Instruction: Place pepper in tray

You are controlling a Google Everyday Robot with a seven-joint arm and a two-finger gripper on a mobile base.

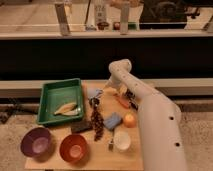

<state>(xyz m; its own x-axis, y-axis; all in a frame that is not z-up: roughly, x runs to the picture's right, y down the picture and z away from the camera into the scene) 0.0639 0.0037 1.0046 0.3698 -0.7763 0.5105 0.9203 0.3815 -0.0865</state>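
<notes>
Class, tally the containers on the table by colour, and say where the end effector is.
Green tray: 1
Purple bowl: 1
Orange bowl: 1
White cup: 1
Total: 4
The end effector is at the far side of the table, beside the pepper.

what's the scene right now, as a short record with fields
tray: back left of table, holds pale elongated item
end effector: above far side of table, right of tray
pepper: outside tray, just right of end effector
front row: purple bowl, orange bowl, white cup
task state: pepper not yet in tray
</notes>
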